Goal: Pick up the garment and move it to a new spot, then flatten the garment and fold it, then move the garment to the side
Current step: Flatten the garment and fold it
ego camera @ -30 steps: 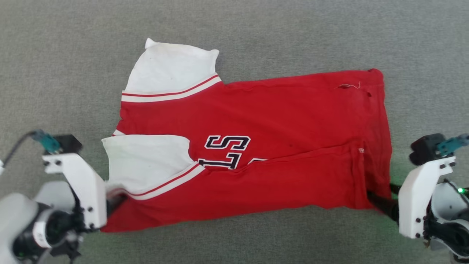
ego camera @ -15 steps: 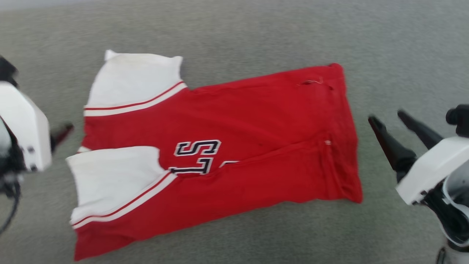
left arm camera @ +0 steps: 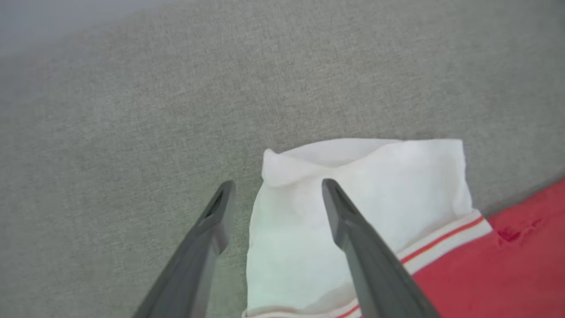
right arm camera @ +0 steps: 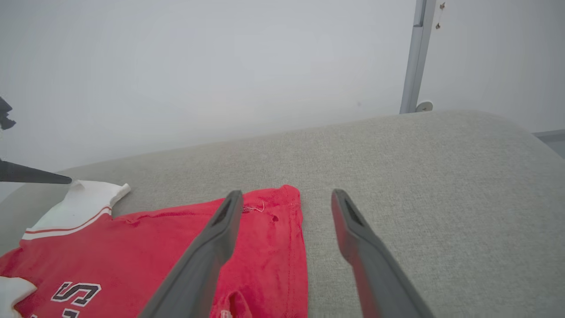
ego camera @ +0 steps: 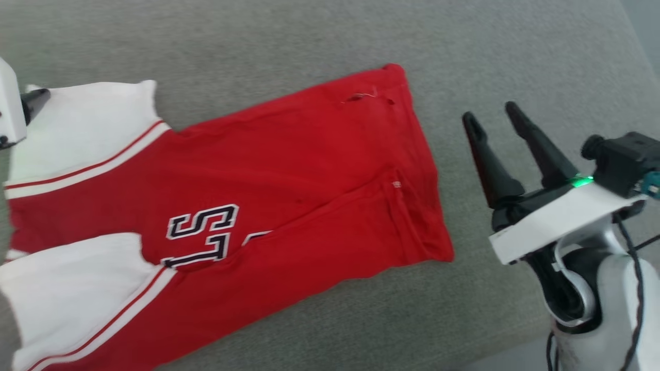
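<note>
garment (ego camera: 268,170) partly folded, flat on grey fabric surface (ego camera: 309,41) | left gripper (left arm camera: 277,184) wide apart, empty, at white sleeve (left arm camera: 397,185) edge | right gripper (ego camera: 489,112) wide apart, empty, near red hem, not touching | right wrist view adds white wall (right arm camera: 176,66), metal post (right arm camera: 415,57)

Open grey fabric surface (ego camera: 515,51) around the garment (ego camera: 289,170), pale wall (right arm camera: 176,66) beyond its far edge

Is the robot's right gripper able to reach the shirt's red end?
Probably yes: the right gripper is open beside the red end of the shirt, with only bare grey surface between.
</note>
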Tool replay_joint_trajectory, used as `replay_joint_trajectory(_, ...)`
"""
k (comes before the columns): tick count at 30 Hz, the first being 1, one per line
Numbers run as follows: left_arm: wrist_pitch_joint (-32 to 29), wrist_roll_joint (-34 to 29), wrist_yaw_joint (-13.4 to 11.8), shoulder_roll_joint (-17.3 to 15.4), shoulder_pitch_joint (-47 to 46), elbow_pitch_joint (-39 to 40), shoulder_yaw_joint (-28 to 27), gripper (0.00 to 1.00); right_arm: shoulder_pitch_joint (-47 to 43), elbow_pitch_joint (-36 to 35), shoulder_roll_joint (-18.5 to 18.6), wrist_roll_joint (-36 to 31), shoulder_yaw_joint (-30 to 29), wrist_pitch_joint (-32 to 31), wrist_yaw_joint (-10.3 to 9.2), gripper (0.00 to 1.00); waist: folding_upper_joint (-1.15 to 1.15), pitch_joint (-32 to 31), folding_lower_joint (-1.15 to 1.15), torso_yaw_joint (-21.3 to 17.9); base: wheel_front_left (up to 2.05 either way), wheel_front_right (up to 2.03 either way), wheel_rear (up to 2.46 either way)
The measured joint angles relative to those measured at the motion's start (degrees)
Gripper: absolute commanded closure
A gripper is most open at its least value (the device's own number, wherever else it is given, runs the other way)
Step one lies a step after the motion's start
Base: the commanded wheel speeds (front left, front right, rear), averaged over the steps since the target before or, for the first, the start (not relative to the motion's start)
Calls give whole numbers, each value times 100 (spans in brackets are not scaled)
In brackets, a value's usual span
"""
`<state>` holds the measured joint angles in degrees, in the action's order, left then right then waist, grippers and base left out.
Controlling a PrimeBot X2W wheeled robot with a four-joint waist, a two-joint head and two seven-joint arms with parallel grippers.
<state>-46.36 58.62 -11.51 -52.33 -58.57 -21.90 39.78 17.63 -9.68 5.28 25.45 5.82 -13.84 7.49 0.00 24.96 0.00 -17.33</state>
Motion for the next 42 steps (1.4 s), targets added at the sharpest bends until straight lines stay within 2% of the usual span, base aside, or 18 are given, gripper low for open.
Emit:
replay_joint_trajectory(6, -193, -309, 92, 249, -322, -1094, 289, 0, 151, 204, 94, 185, 283, -129, 0, 0, 0, 241, 0, -218, 0, 0, 0)
replay_joint_trajectory(9, -259, -308, 41, 361, -498, -1421, 281, 0, 259, 256, 191, 221, 375, -237, 0, 0, 0, 310, 0, -248, 0, 0, 0)
replay_joint_trajectory(10, -304, -298, 49, 421, -560, -1537, 265, 19, 321, 293, 221, 260, 380, -294, 0, 0, 0, 342, 0, -252, 0, 0, 0)
replay_joint_trajectory(11, -437, -178, 49, 516, -612, -1662, 221, 100, 390, 346, 257, 275, 394, -374, 0, 0, 0, 370, 0, -248, 0, 0, 0)
replay_joint_trajectory(15, -747, -89, 63, 733, -839, -1904, 226, 100, 803, 617, 459, 336, 521, -777, 0, 0, 0, 440, 0, -154, 0, 0, 0)
replay_joint_trajectory(21, -699, -119, 338, 1115, -1138, -2084, 333, 100, 1855, 1358, 870, 371, 825, -1488, 0, 0, 0, 530, 0, 122, 0, 0, 0)
replay_joint_trajectory(29, -469, -212, 602, 1662, -1482, -2458, 472, 100, 3193, 2911, 1090, 619, 1373, -2462, 1, 0, 0, 603, 0, 546, 0, 0, 0)
replay_joint_trajectory(36, -297, -230, 813, 1989, -1685, -2810, 538, 100, 3967, 4006, 1104, 1024, 1948, -3247, 0, 0, 0, 660, 0, 779, 0, 0, 0)
replay_joint_trajectory(37, -266, -231, 850, 2024, -1702, -2861, 542, 100, 4046, 4086, 1126, 1081, 2027, -3337, -1, 41, 0, 662, 0, 803, 0, 0, 0)
replay_joint_trajectory(38, -231, -231, 878, 2058, -1720, -2897, 549, 100, 4113, 4153, 1154, 1131, 2104, -3409, 0, 100, 0, 663, 0, 827, 0, 0, 0)
replay_joint_trajectory(42, -82, -213, 1004, 2150, -1750, -3061, 535, 100, 4213, 4241, 1281, 1358, 2273, -3404, 2, 100, 0, 627, 0, 922, 0, 0, 0)
